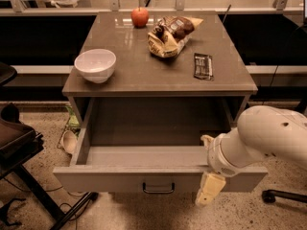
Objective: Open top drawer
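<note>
Plainly, the top drawer (144, 156) stood pulled well out from under the grey cabinet top (144, 78), its deep grey inside bare to the camera and its flat front nearest the viewer. A small dark bar handle (158, 188) sat at the middle of that front. The gripper (209, 188) was at the right end of the drawer front, a cream part hanging down before the panel, with the bulky white arm (268, 135) reaching in from the right. It seemed to touch the front edge, and it stood wide open. On the cabinet top were a white bowl (95, 65) at the left, a red apple (140, 17) at the back, a crumpled snack bag (170, 35) beside it and a dark wrapped bar (203, 65) to the right.
</note>
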